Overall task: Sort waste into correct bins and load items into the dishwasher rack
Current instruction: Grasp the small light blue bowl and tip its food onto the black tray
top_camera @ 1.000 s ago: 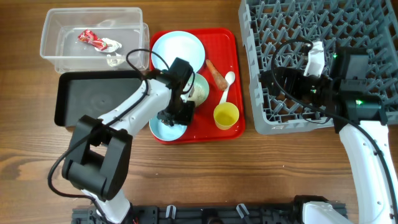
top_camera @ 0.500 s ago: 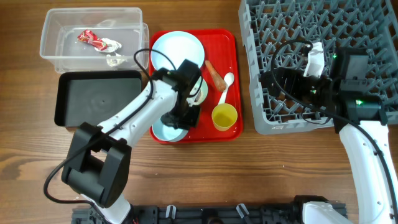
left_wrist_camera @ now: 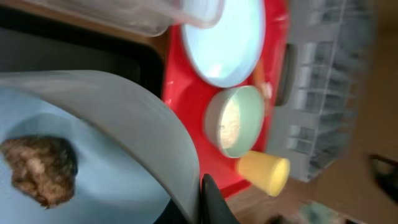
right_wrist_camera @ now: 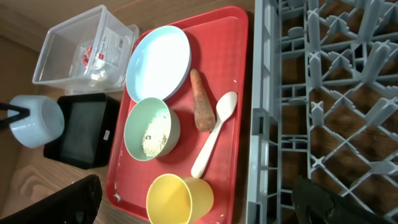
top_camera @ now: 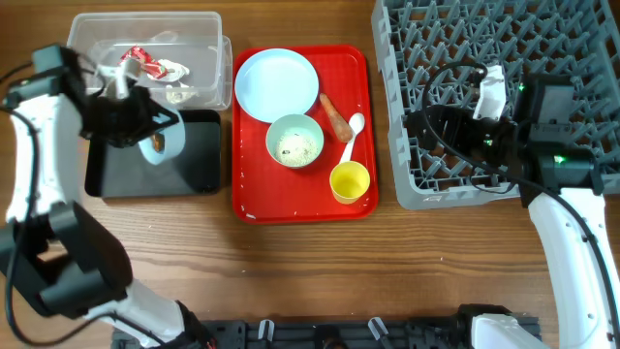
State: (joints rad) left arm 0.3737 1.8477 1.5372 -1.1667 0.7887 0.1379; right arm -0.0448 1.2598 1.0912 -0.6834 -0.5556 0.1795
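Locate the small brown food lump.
Left wrist view: the small brown food lump lies inside the pale blue bowl held by the left gripper, over the shallow black plastic tub on the left side.

- The table [top_camera: 320, 262] is viewed from straight above by the overhead camera. The view is far enough out that the red tray [top_camera: 291, 199] in the middle, the grey rack [top_camera: 542, 39] at upper right, and the clear tub [top_camera: 203, 29] and black tub [top_camera: 199, 170] at upper left are all taken in.
- The left wrist view is taken very near a pale blue bowl [left_wrist_camera: 93, 186], which fills its lower left. Beyond the bowl's rim, the tray and rack are seen tilted and blurred.
- The right wrist view is taken from over the rack's edge and is faced across the tray towards the tubs.
- The tray, with its plate [top_camera: 277, 82], mint bowl [top_camera: 294, 142] and yellow cup [top_camera: 351, 181], is shared by all three views.
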